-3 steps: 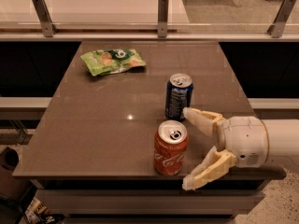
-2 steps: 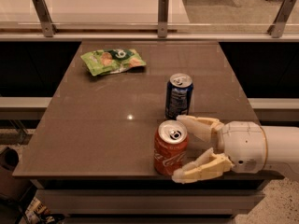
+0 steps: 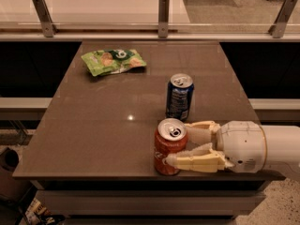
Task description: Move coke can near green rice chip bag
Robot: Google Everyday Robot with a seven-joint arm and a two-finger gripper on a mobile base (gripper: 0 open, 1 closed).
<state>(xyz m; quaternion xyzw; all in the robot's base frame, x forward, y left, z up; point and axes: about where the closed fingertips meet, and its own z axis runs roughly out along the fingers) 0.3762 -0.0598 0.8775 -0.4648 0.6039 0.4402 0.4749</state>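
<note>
The coke can (image 3: 165, 146), red-orange with a silver top, stands upright near the table's front edge, right of centre. My gripper (image 3: 178, 144) reaches in from the right and its two cream fingers (image 3: 194, 162) sit at the can's near and far sides, closing on it. The can rests on the table. The green rice chip bag (image 3: 112, 61) lies flat at the far left of the table, well apart from the can.
A dark blue can (image 3: 179, 96) stands upright just behind the coke can and the gripper. The brown table (image 3: 93, 125) ends close in front of the coke can. A glass railing with metal posts (image 3: 163, 15) runs behind the table.
The gripper has slid left along the coke can and its fingers have drawn together toward the can's sides. The coke can has been nudged slightly back; the blue can and the bag have not moved.
</note>
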